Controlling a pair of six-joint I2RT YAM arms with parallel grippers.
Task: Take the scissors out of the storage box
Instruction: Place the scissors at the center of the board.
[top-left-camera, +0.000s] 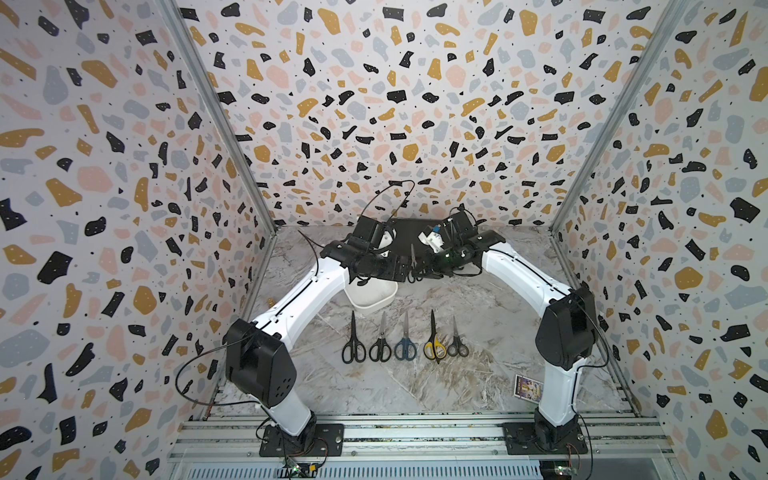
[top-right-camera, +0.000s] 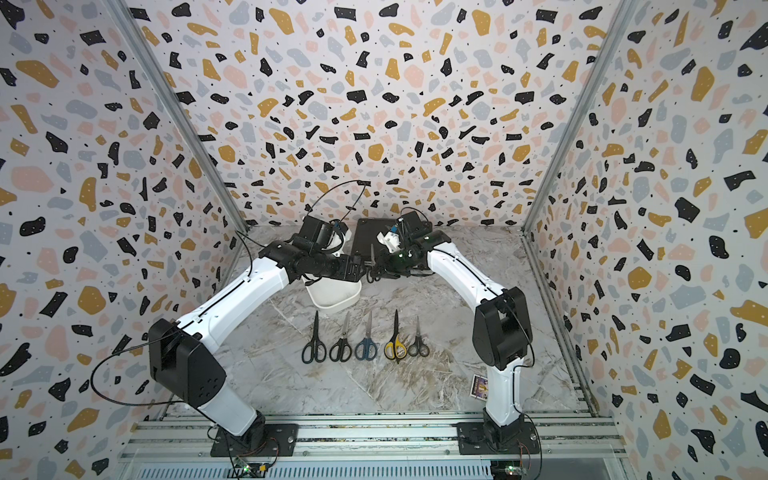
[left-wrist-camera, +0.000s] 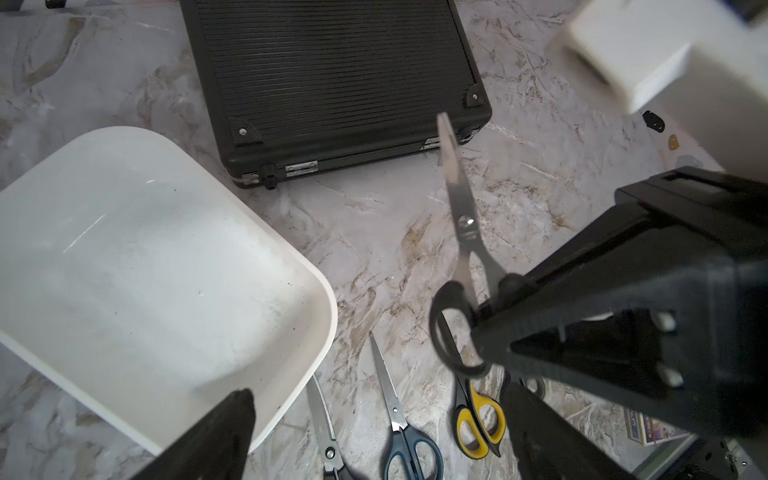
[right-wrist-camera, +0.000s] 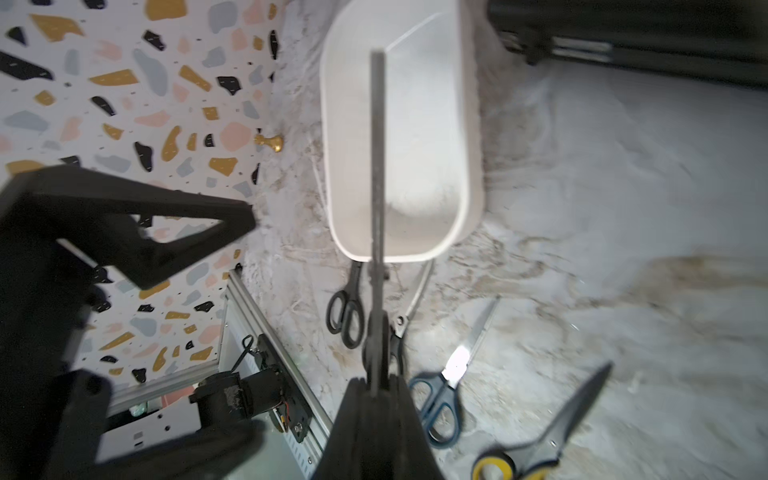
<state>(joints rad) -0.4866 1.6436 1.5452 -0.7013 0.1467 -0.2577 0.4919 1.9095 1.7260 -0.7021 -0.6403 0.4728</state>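
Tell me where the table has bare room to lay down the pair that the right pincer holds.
Free: the marble between the small scissors and the right arm, and the strip in front of the row, up to the card. Crowded: between the storage box and that row, and near the black case.

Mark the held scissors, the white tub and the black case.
held scissors (left-wrist-camera: 468, 224): left wrist view, on the pivot screw.
white tub (left-wrist-camera: 145, 270): left wrist view, on its bare floor.
black case (left-wrist-camera: 332, 70): left wrist view, on the ribbed lid.
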